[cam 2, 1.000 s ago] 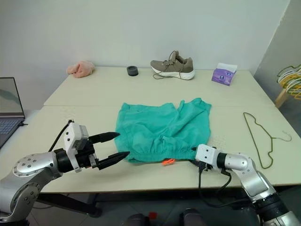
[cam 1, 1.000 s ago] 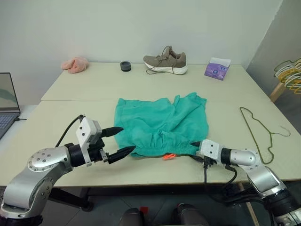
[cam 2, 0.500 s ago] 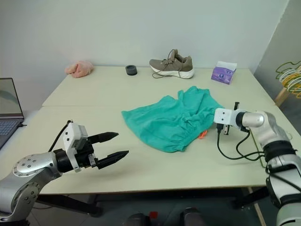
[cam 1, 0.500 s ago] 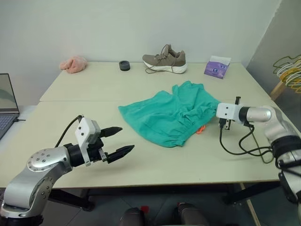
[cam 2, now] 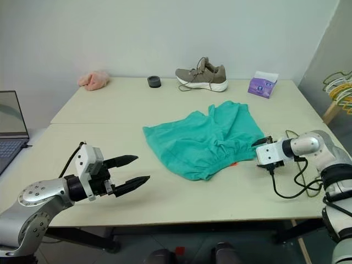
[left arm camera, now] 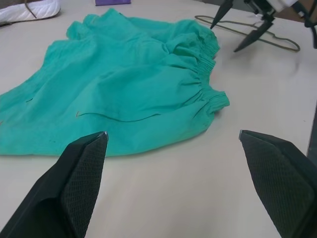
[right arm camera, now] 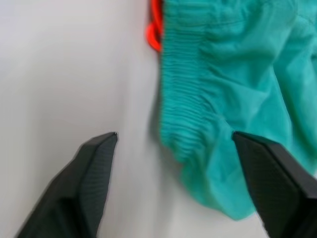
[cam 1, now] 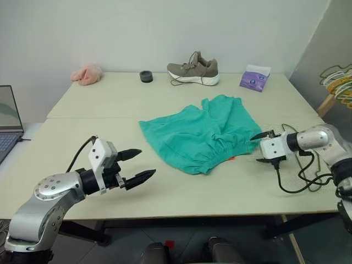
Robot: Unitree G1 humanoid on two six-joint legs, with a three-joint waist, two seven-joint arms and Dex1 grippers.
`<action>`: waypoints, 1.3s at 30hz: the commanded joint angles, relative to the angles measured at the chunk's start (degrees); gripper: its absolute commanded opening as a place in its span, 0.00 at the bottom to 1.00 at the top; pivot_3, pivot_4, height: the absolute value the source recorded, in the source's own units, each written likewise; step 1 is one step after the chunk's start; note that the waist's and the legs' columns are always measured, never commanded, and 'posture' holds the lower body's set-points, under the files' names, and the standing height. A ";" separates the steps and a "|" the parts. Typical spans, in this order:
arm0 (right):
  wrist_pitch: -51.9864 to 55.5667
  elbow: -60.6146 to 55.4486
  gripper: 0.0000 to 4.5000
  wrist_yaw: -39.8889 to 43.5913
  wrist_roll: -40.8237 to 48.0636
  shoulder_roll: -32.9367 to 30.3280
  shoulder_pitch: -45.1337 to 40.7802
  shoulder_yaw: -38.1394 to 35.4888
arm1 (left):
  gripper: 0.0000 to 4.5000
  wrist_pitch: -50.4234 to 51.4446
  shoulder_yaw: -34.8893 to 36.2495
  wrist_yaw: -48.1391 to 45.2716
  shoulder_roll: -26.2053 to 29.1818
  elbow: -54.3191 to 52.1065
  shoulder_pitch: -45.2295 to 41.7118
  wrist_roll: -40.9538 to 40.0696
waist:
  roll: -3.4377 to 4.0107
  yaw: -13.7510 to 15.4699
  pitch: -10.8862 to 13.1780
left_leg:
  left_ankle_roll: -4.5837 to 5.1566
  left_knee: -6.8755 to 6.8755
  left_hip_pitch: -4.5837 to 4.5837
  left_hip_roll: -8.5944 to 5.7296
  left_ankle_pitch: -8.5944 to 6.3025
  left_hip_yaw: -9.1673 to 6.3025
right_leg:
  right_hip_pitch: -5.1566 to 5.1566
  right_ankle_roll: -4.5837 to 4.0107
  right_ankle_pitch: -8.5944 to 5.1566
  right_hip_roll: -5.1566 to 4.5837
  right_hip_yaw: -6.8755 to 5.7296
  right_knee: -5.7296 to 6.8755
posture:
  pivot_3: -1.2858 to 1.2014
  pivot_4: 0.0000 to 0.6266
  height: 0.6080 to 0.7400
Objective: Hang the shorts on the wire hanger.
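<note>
The shorts (cam 1: 202, 136) lie crumpled mid-surface (cam 1: 99, 104), free of both spread-open, empty pincers, right pincer (cam 1: 259, 147) just beside the waistband, so it should pinch the elastic squarely before carrying them to the wire hanger (left arm camera: 257, 38).

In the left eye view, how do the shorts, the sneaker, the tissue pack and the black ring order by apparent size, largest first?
1. The shorts.
2. The sneaker.
3. The tissue pack.
4. The black ring.
The last three lie farther from the camera, so they look smaller than they would nearby.
</note>
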 commanded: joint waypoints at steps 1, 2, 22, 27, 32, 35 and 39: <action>14.14 -17.71 0.99 7.76 14.59 -2.18 5.83 -5.50 | 1.00 -1.46 2.36 -0.84 1.16 1.17 -0.25 0.55 | 0.08 -0.04 0.04 | 0.00 0.02 0.02 0.03 0.00 -0.01 | 0.01 -0.01 0.00 -0.02 0.01 0.02 | 0.50 0.10 1.00; 18.70 -24.14 0.99 8.14 18.14 -2.09 8.50 -6.49 | 1.00 -1.41 2.71 -1.07 1.37 1.59 -0.35 0.44 | 0.09 -0.06 0.05 | 0.00 0.01 0.01 0.06 0.00 -0.03 | 0.01 -0.01 0.00 -0.02 -0.01 0.02 | 0.50 0.11 1.00; 38.57 -43.36 0.99 -21.52 -6.00 21.82 15.98 6.38 | 1.00 -1.25 3.07 -2.79 3.12 5.30 -2.42 1.68 | 0.03 0.01 -0.02 | -0.03 0.12 -0.05 -0.06 0.00 0.10 | -0.03 0.03 0.08 0.07 -0.09 -0.02 | 0.50 0.10 1.00; 38.87 -41.95 0.96 -21.43 -10.48 22.10 15.22 8.57 | 1.00 -1.28 2.57 -2.43 2.51 4.72 -2.73 1.76 | 0.01 -0.04 -0.03 | -0.02 0.11 -0.03 0.00 0.00 0.05 | -0.05 0.01 0.07 0.11 -0.07 0.02 | 0.50 0.10 1.00; 41.63 -40.94 0.63 -23.28 -12.92 24.33 14.62 8.15 | 1.00 -1.52 2.05 -2.20 1.81 4.28 -2.59 2.07 | 0.00 -0.06 -0.03 | -0.02 0.11 -0.02 0.02 0.01 0.02 | -0.05 0.00 0.07 0.13 -0.07 0.05 | 0.50 0.10 1.00; 43.12 -41.23 0.40 -23.73 -12.98 25.64 14.64 7.29 | 1.00 -1.70 1.68 -2.12 1.24 4.21 -2.62 2.46 | 0.00 -0.11 -0.03 | -0.02 0.11 -0.03 0.01 0.01 0.04 | -0.05 0.00 0.07 0.14 -0.07 0.05 | 0.50 0.10 1.00; 43.97 -42.30 0.08 -23.34 -11.73 26.21 14.42 6.08 | 1.00 -2.13 0.65 -1.37 0.31 4.83 -3.22 3.49 | 0.01 -0.14 -0.03 | -0.03 0.11 -0.04 0.00 0.00 0.04 | -0.05 0.01 0.07 0.14 -0.07 0.03 | 0.50 0.10 1.00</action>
